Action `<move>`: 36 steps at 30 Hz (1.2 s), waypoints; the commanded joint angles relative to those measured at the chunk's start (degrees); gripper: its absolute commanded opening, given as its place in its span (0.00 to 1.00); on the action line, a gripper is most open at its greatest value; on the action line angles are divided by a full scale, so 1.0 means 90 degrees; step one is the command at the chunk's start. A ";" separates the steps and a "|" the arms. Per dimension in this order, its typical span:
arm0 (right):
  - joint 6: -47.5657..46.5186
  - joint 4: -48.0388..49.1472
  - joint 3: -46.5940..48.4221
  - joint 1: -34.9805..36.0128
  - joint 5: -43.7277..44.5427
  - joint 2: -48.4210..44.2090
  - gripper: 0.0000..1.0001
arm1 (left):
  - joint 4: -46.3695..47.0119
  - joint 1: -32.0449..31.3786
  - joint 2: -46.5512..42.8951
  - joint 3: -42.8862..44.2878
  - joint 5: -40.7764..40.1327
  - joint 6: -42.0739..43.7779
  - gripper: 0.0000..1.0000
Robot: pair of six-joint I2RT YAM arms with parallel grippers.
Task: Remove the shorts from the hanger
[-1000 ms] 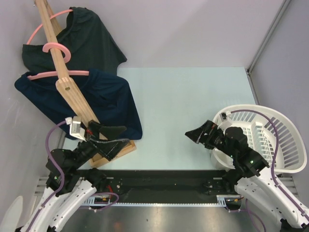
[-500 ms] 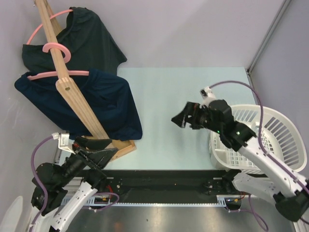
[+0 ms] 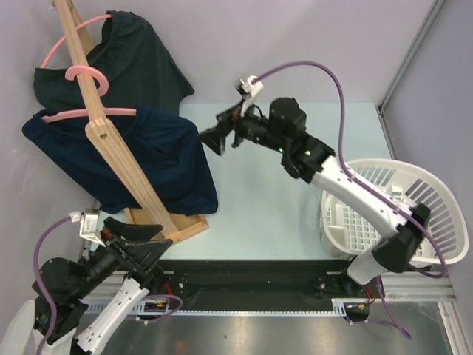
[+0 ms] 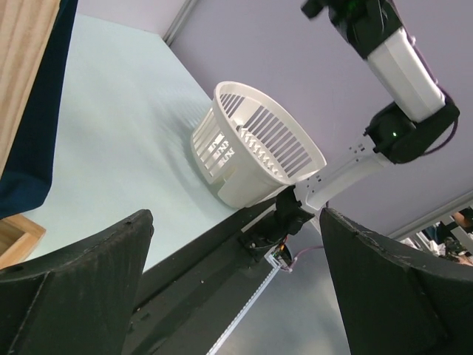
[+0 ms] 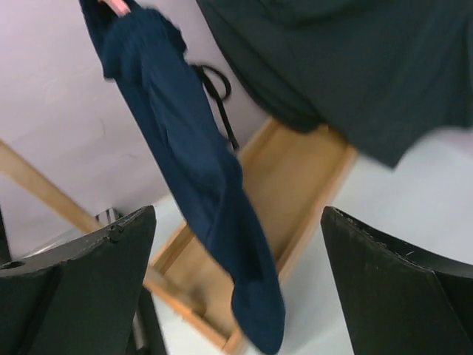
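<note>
My right gripper [image 3: 212, 137] extended near navy shorts [image 3: 159, 159], spread wide.
I see left gripper [image 3: 157, 241] raised, also released; basket [image 3: 443, 214] stands right.

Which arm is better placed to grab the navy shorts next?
Probably right: the right gripper hangs open just beside the navy shorts, facing them. The left gripper sits raised near the stand, pointing toward the basket.

A pale blue-green table [image 3: 295, 163] sits in soft, even light. Plain lavender-grey walls [image 3: 295, 44] rise behind it and at both sides, meeting in a grey corner strip [image 3: 407, 63] beyond its far right corner. A black rail [image 3: 251, 275] lines its near edge, with brushed metal flooring [image 3: 259, 333] beyond. A white basket [image 3: 443, 214] stands at its right edge and a slanted wooden stand [image 3: 111, 148] at its left.
</note>
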 commanded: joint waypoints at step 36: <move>0.3075 0.2149 0.4647 -0.0290 -0.3498 0.3570 0.00 | -0.0775 0.0001 -0.0350 0.0808 -0.0069 0.0111 1.00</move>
